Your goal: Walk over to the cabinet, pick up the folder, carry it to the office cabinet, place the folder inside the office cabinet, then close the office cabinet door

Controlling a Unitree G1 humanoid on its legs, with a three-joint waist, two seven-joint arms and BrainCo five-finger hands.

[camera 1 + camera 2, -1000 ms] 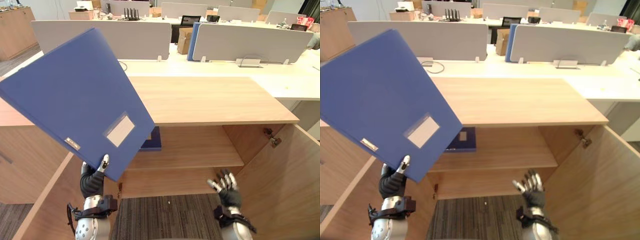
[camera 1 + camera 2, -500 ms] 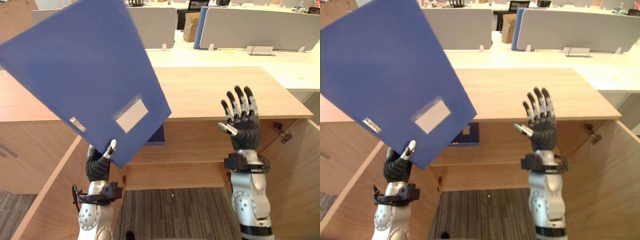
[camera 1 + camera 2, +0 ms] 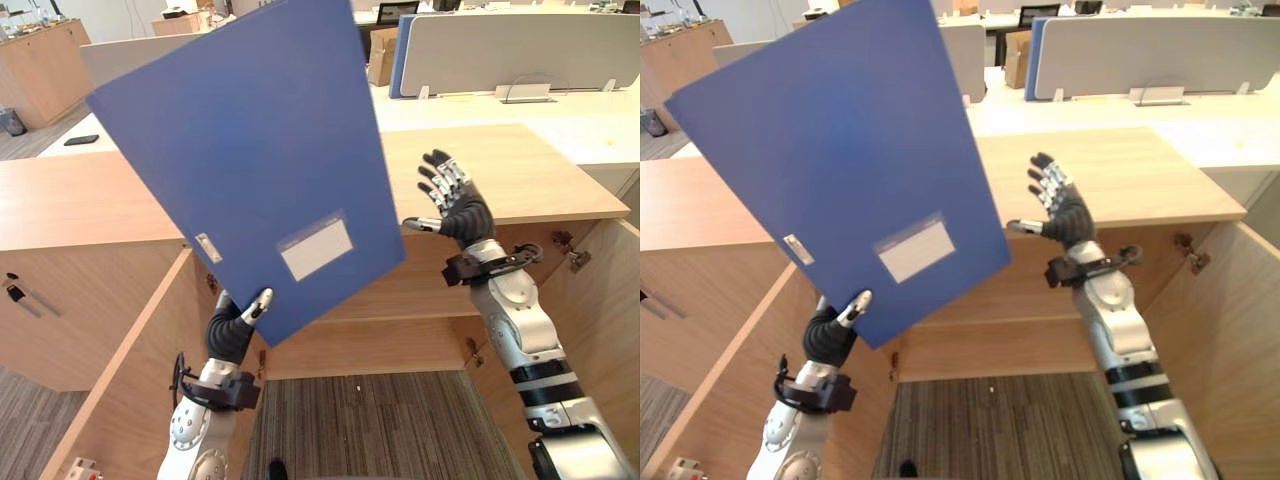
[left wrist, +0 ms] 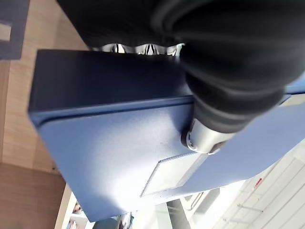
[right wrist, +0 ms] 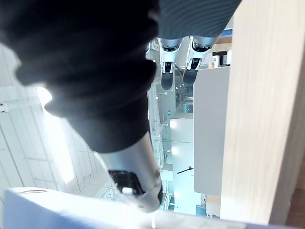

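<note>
The left hand [image 3: 236,328] held the blue folder [image 3: 250,160] up high in front of the open office cabinet [image 3: 520,175].
Its thumb pressed on the folder's front at the bottom corner and its fingers curled round behind, so the folder was pinched tight and leaned a little. The right hand [image 3: 452,203] was up in the air just beside the folder's edge, with its fingers straight and spread apart, holding nothing. The cabinet doors [image 3: 110,390] stood open on both sides.
</note>
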